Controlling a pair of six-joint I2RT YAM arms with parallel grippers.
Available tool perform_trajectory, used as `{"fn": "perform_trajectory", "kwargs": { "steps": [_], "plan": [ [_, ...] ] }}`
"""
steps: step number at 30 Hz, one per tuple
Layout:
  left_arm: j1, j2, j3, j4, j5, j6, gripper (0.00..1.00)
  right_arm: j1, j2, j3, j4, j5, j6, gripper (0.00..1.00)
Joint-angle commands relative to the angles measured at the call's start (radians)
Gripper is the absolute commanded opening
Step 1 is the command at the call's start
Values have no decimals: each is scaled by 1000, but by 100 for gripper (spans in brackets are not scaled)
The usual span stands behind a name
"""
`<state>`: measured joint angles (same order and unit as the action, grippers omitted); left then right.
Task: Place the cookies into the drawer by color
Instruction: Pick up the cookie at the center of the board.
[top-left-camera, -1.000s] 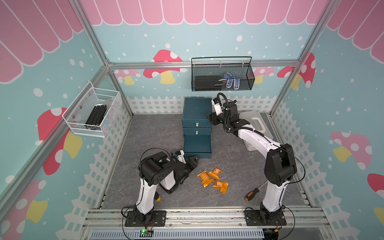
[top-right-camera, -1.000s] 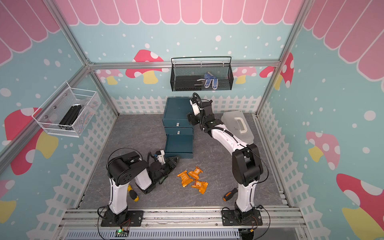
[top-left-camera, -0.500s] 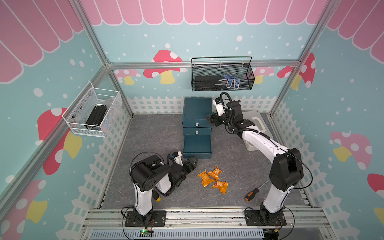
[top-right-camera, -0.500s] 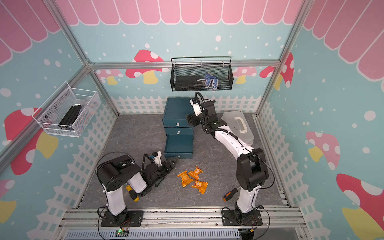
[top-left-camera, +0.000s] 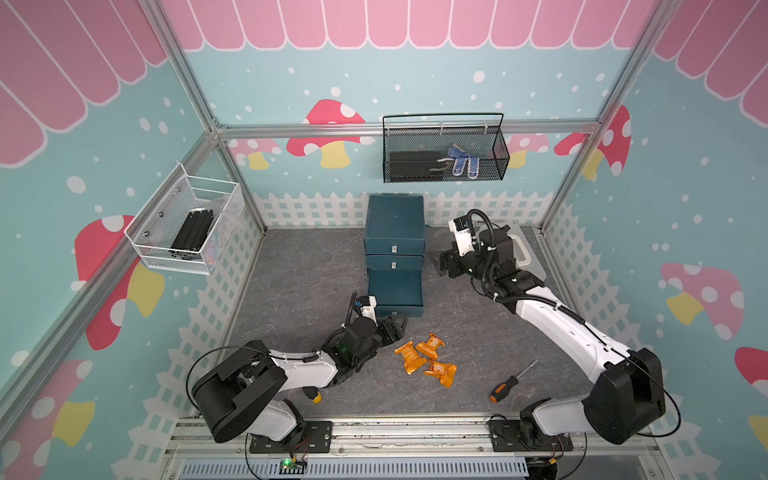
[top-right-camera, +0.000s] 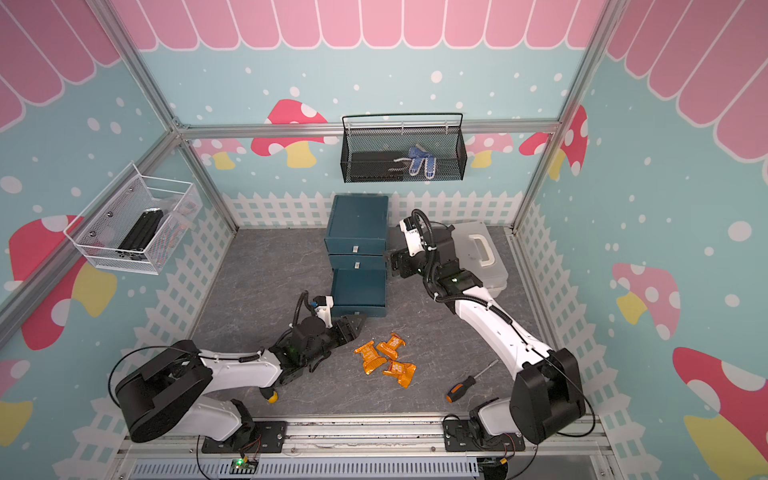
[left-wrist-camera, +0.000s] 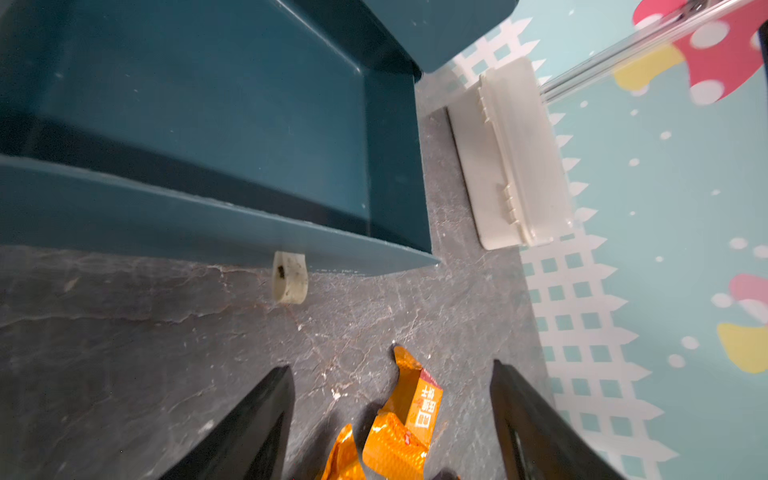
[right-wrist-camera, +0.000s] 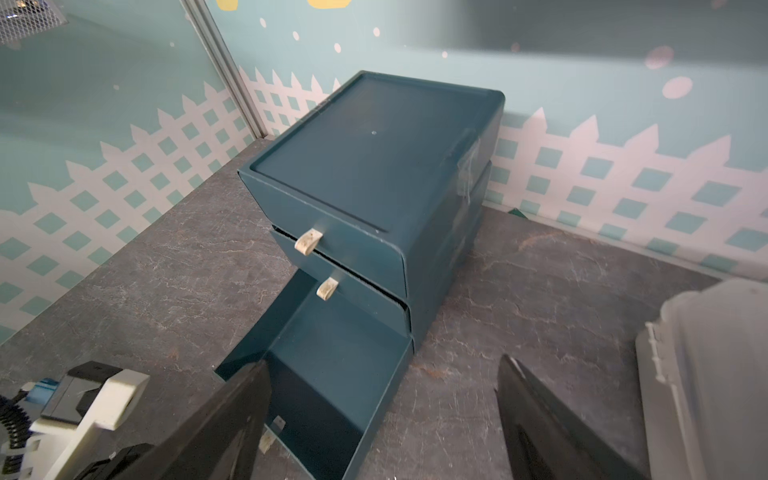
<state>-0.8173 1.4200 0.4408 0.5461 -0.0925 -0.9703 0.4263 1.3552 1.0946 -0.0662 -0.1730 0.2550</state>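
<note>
Cookies (top-left-camera: 430, 345), three orange packets, are lying in a loose cluster on the table (top-left-camera: 299, 274), just near of the drawer (top-left-camera: 395, 220) and not inside it. The drawer is standing at the far middle of the table against the fence wall. Its top two trays are sitting pushed in, so their contents are hidden. The bottom tray (top-left-camera: 395, 289) is sticking out toward the near side, and only its bare teal floor (right-wrist-camera: 332, 374) is showing in the right wrist view.

Low over the table, the left gripper (top-left-camera: 397, 326) is hovering just left of the cookies and near the bottom tray's front. Its jaws are standing wide apart and gripping nothing. In the left wrist view the left gripper (left-wrist-camera: 390, 368) is framing one nearly whole cookie and the tip of a second (left-wrist-camera: 409, 415) without touching them.

Off the drawer's right side, the right gripper (top-left-camera: 441, 264) is hanging with its jaws also spread and empty.

Behind the right arm, a white case (top-right-camera: 478, 249) is lying shut at the far right.

On the far wall a black basket (top-left-camera: 415, 172) is holding a dark block and a blue-and-white glove (top-left-camera: 463, 162). On the left wall a white basket (top-left-camera: 166, 249) is carrying a black ribbed bar (top-left-camera: 193, 228); other items in it are too blurred to tell.

A screwdriver (top-left-camera: 509, 384) is lying on the near right of the table.
</note>
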Motion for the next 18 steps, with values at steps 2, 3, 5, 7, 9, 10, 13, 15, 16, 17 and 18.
{"fn": "perform_trajectory", "kwargs": {
  "steps": [2,3,5,7,9,10,13,15,16,17,18],
  "plan": [
    [-83,-104,125,-403,-160,117,78,2,-116,-156,-21,67,108,89],
    [-95,-113,152,-467,-168,123,78,2,-137,-193,-20,76,129,89],
    [-115,-116,221,-609,-172,130,80,2,-176,-258,-25,71,170,89],
    [-148,-97,290,-735,-185,138,81,3,-204,-293,-45,60,181,89],
    [-196,-55,371,-854,-220,140,81,9,-231,-328,-50,75,194,89],
    [-225,-30,414,-914,-258,136,84,12,-245,-351,-40,85,203,89],
    [-267,71,530,-1044,-276,127,88,14,-255,-375,-15,77,197,89],
    [-274,138,576,-1077,-260,127,89,14,-252,-359,-36,66,183,89],
    [-276,173,598,-1096,-263,123,90,14,-256,-360,-37,55,184,89],
    [-278,194,611,-1110,-265,119,90,14,-260,-366,-31,47,186,89],
    [-279,212,621,-1118,-259,117,90,14,-268,-374,-20,39,190,89]
  ]
}}
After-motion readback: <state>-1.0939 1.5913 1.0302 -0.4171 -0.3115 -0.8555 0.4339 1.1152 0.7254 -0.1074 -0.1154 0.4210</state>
